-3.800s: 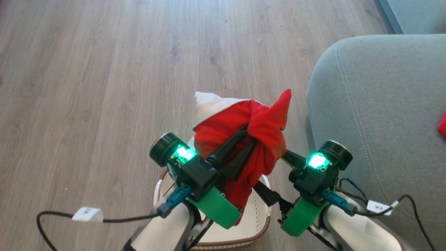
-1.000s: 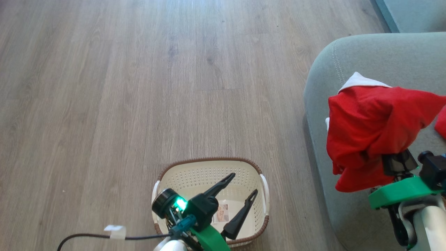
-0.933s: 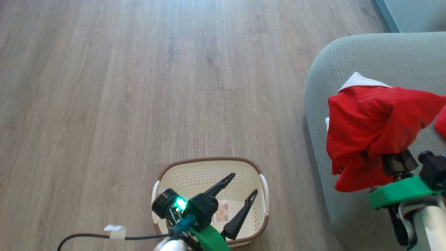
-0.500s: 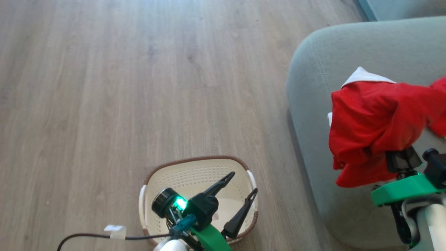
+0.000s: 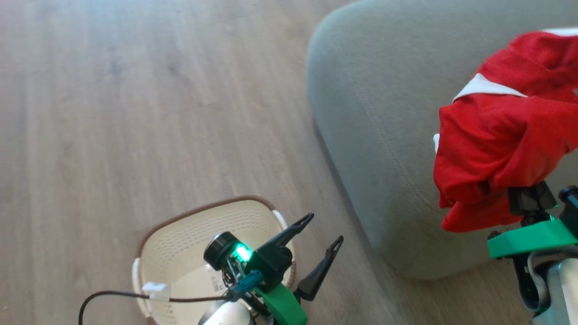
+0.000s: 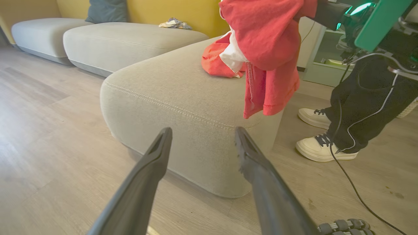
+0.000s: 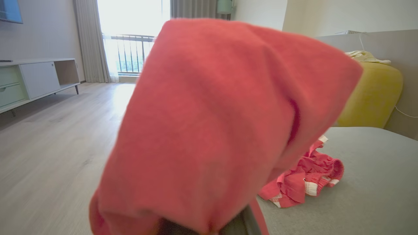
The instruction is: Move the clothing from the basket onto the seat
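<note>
Clothing (image 5: 492,149) drapes over the right gripper (image 5: 526,201), apparently above the seat (image 5: 370,113), hiding its fingers (grip unclear); left gripper (image 5: 324,228) gapes, empty.

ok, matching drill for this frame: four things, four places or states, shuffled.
1 left pincer
2 basket
3 hanging garment
4 crumpled garment

A lying on the seat
B standing on the wood floor
C open, holding nothing
D draped over the right pincer

Pairs: 1-C, 2-B, 3-D, 4-A
</note>
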